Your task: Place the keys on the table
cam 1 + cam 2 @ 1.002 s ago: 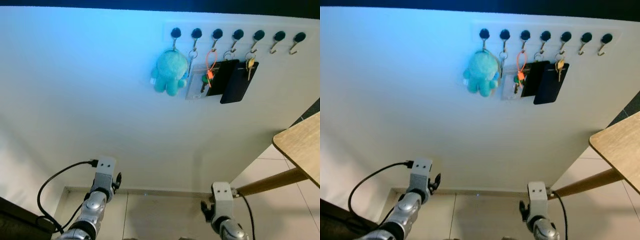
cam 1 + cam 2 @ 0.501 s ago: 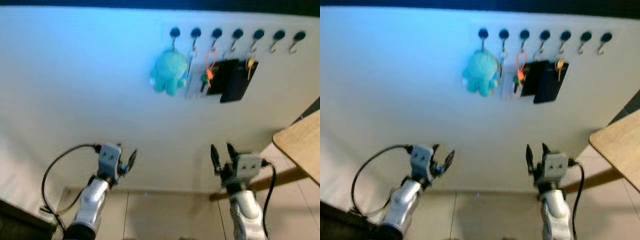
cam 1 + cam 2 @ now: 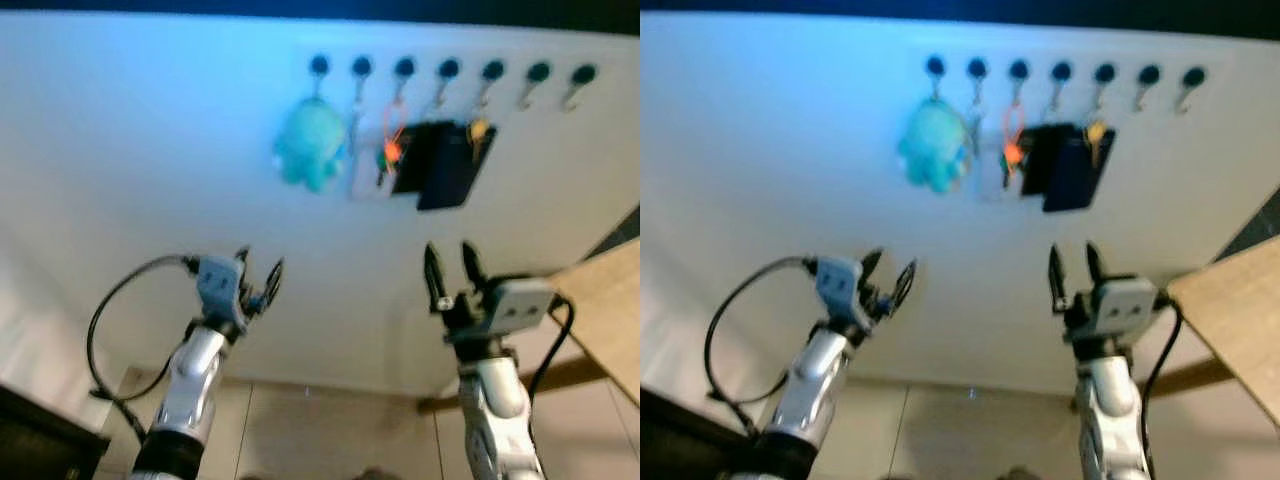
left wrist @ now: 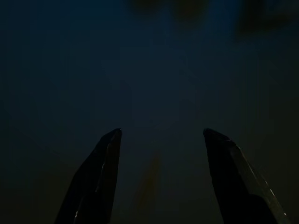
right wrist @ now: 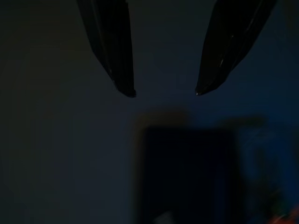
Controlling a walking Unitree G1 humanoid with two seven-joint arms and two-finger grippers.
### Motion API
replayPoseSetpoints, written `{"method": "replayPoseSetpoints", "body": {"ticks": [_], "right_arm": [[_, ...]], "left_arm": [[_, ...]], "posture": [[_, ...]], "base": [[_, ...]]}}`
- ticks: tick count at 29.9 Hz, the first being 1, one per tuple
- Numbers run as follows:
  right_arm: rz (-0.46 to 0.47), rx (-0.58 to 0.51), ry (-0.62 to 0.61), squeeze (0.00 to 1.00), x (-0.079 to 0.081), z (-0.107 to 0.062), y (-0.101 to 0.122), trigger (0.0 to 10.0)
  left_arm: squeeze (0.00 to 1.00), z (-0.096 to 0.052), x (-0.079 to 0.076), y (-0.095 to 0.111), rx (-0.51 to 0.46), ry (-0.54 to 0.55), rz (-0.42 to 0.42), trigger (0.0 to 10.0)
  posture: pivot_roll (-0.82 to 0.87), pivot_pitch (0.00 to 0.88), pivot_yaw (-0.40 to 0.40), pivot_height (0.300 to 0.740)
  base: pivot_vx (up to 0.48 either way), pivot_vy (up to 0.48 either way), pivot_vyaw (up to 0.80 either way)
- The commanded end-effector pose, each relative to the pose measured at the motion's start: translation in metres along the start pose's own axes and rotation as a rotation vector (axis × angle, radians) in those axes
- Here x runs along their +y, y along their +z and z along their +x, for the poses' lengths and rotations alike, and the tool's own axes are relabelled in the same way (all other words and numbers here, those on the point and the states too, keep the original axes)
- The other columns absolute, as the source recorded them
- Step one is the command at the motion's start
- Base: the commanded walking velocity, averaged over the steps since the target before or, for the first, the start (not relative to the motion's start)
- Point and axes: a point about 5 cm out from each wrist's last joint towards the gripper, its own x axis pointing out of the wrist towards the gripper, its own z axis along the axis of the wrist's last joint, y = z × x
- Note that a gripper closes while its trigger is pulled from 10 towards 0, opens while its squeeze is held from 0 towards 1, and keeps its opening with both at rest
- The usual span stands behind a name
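Note:
Several sets of keys hang on a row of black wall hooks (image 3: pixel 447 68): a teal plush keychain (image 3: pixel 307 145), an orange-looped key bunch (image 3: pixel 390 145), two black fobs (image 3: pixel 443 165) and a small yellow key (image 3: pixel 476 133). My right gripper (image 3: pixel 448 265) is raised below the black fobs, open and holding nothing. My left gripper (image 3: pixel 258 270) is raised lower left of the plush, also open. In the dark right wrist view the open fingers (image 5: pixel 114 56) point at a dark rectangular fob (image 5: pixel 187 168). The left wrist view shows spread fingers (image 4: pixel 100 172) against the dark wall.
A wooden table (image 3: pixel 610 300) with a slanted leg stands at the right edge, by the white wall. Tiled floor (image 3: pixel 330 430) lies below. A black cable (image 3: pixel 115 320) loops from my left wrist. Something dark (image 3: pixel 40 445) fills the lower left corner.
Both arms have risen from low near the floor to mid-wall height, and both grippers now point up at the hooks. The view has shifted slightly, with blur.

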Motion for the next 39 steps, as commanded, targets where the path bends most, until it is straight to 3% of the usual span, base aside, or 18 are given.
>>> {"method": "replayPoseSetpoints", "body": {"ticks": [1, 7, 13, 14, 15, 16, 21, 22, 23, 24, 28, 39], "right_arm": [[0.024, -0.018, -0.012, 0.00, 0.002, 0.004, 0.009, 10.0], [0.014, -0.070, -0.004, 0.00, 0.005, 0.013, 0.025, 10.0], [0.023, -0.130, -0.031, 0.00, 0.003, 0.023, 0.044, 10.0], [0.036, -0.134, -0.034, 0.26, 0.003, 0.025, 0.047, 10.0], [0.036, -0.134, -0.034, 0.26, 0.003, 0.025, 0.047, 10.0], [0.052, -0.138, -0.035, 1.00, 0.002, 0.027, 0.050, 10.0], [0.091, -0.137, -0.055, 1.00, -0.006, 0.040, 0.056, 10.0], [0.100, -0.136, -0.064, 0.67, -0.009, 0.043, 0.057, 10.0], [0.100, -0.136, -0.064, 0.67, -0.009, 0.043, 0.057, 10.0], [0.104, -0.138, -0.066, 0.02, -0.013, 0.049, 0.058, 10.0], [0.108, -0.142, -0.068, 0.00, -0.024, 0.066, 0.065, 10.0], [0.085, -0.105, 0.029, 0.00, -0.023, 0.098, 0.067, 10.0]], "left_arm": [[0.00, 0.002, 0.002, 0.004, -0.005, 0.035, -0.028, 10.0], [0.00, 0.009, 0.004, 0.016, -0.037, 0.044, -0.033, 10.0], [0.00, 0.013, -0.001, 0.033, -0.088, -0.034, -0.023, 10.0], [0.00, 0.012, -0.003, 0.035, -0.089, -0.053, -0.019, 10.0], [0.00, 0.012, -0.003, 0.035, -0.089, -0.053, -0.019, 10.0], [0.00, 0.012, -0.006, 0.036, -0.090, -0.079, -0.005, 10.0], [0.00, 0.008, -0.018, 0.039, -0.096, -0.183, 0.031, 10.0], [0.00, 0.007, -0.021, 0.040, -0.100, -0.203, 0.030, 10.0], [0.00, 0.007, -0.021, 0.040, -0.100, -0.203, 0.030, 10.0], [0.00, 0.006, -0.024, 0.042, -0.107, -0.228, 0.030, 10.0], [0.00, 0.002, -0.035, 0.051, -0.134, -0.327, 0.021, 10.0], [0.00, 0.008, -0.048, 0.070, -0.188, -0.387, 0.021, 10.0]], "posture": [[0.00, 0.050, -0.015, 0.740], [0.00, 0.051, -0.016, 0.740], [0.00, 0.055, -0.019, 0.740], [0.00, 0.056, -0.020, 0.740], [0.00, 0.056, -0.020, 0.740], [0.00, 0.058, -0.021, 0.740], [0.00, 0.065, -0.023, 0.740], [0.00, 0.072, -0.025, 0.740], [0.00, 0.072, -0.025, 0.740], [0.00, 0.078, -0.026, 0.740], [0.00, 0.087, -0.033, 0.740], [0.01, 0.097, -0.034, 0.740]], "base": [[0.000, 0.000, 0.00], [0.000, 0.000, 0.00], [0.000, 0.000, 0.00], [0.000, 0.000, 0.00], [0.000, 0.000, 0.00], [0.000, 0.000, 0.00], [0.000, 0.000, 0.00], [0.000, 0.000, 0.00], [0.000, 0.000, 0.00], [0.000, 0.000, 0.00], [0.000, 0.000, 0.00], [0.000, 0.000, 0.00]]}}
